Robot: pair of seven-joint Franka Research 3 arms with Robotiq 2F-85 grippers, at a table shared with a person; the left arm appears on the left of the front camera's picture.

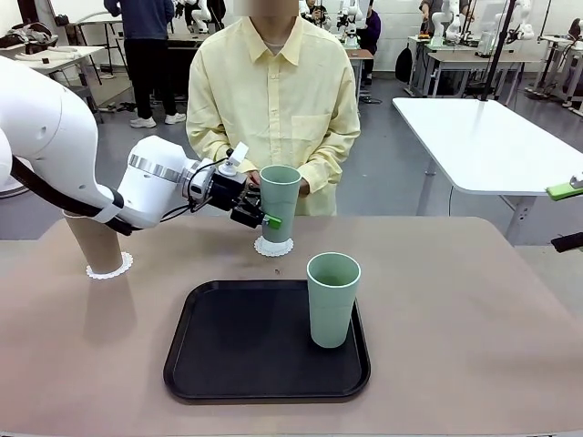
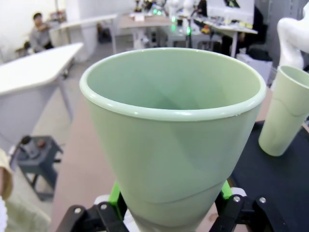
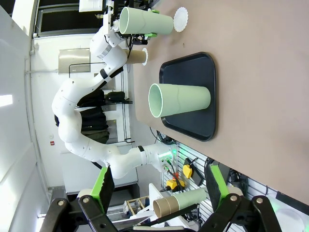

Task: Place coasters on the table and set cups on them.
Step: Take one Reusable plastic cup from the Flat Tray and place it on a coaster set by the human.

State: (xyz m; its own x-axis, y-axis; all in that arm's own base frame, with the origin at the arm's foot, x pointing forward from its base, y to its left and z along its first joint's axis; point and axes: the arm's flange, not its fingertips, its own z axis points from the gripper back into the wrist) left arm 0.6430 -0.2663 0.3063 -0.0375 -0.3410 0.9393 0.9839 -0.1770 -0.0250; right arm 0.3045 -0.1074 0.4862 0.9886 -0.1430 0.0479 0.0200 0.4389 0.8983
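Front view: on the table (image 1: 455, 346), a black tray (image 1: 228, 364) carries one pale green cup (image 1: 332, 300) toward its 3 o'clock side. Beyond the tray at 12 o'clock, the left gripper (image 1: 271, 218) clamps the second green cup (image 1: 280, 187) upright over a coaster (image 1: 273, 247); whether they touch I cannot tell. At 10 o'clock the brown cup (image 1: 97, 244) stands on another coaster (image 1: 111, 268). At 3 o'clock the right gripper (image 1: 567, 217) has its fingers spread wide, holding nothing.

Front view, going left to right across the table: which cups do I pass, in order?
brown cup on its coaster → first pale green cup, clamped in the left gripper → second pale green cup, standing on the black tray
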